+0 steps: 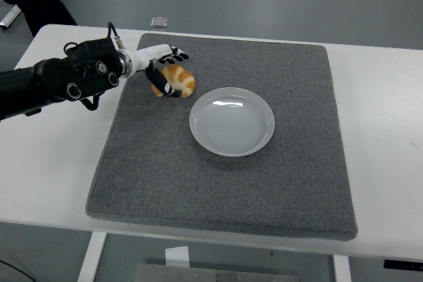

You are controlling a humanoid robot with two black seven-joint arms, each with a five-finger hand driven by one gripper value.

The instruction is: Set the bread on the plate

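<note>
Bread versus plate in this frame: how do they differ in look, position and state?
The bread is golden-brown, curved and lumpy; the plate is white, round and smooth. The bread is smaller and sits farther back-left, the plate nearer the mat's middle. The left hand is closing around the bread; the plate is untouched and empty. Both rest on the grey mat.

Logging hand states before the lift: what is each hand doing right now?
Left hand: fingers curling around the bread on the mat; a firm grasp cannot be told.
Right hand: not in view.
</note>
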